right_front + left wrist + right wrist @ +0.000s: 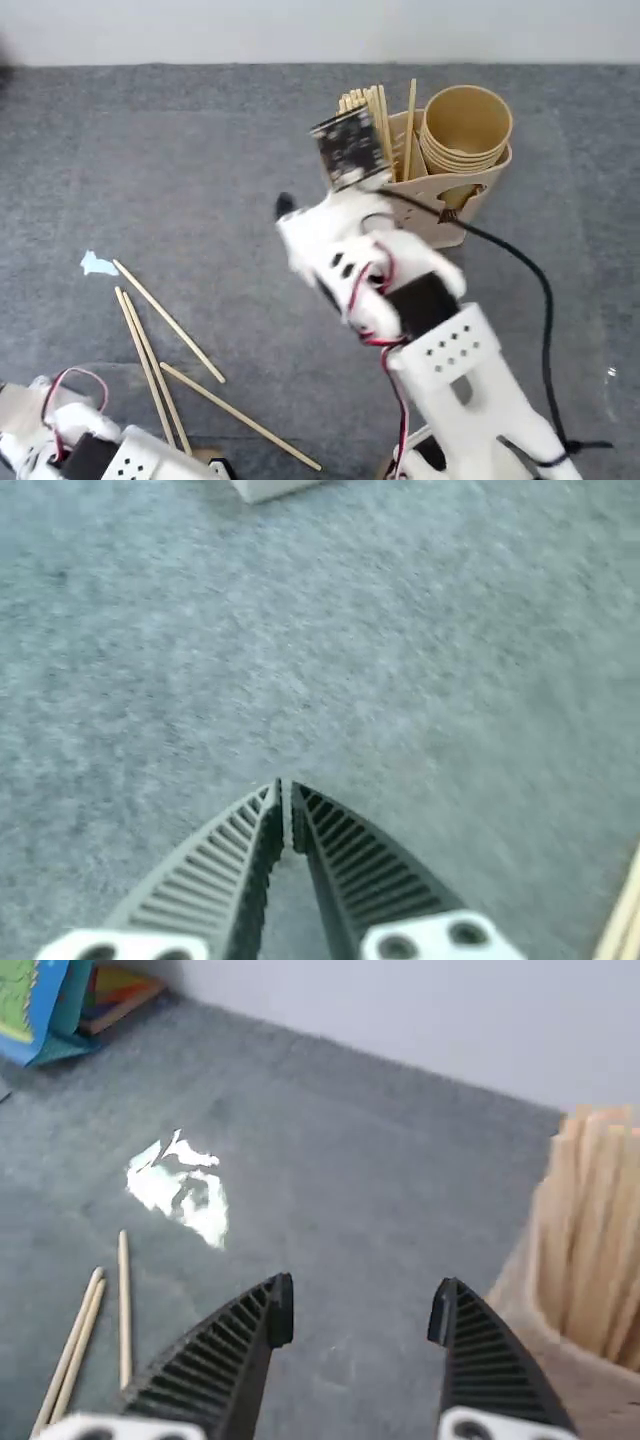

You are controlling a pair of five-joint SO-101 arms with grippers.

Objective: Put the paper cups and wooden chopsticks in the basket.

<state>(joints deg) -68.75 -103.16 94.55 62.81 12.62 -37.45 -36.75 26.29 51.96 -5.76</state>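
We see the right tool (360,1310) partly open and empty just beside the beige basket (488,180), a stance suited to dropping sticks in. Stacked tan paper cups (467,125) and upright pale chopsticks (375,110) stand inside. The left tool (285,815) is pinched together, holding nothing. Seemingly four loose chopsticks (168,321) lie on the grey table (200,150).

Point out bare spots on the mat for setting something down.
Bare: the far-left mat in the high view, between the basket, the paper scrap and the loose chopsticks; also the strip beyond the cable. Crowded: around those chopsticks and under the right arm.
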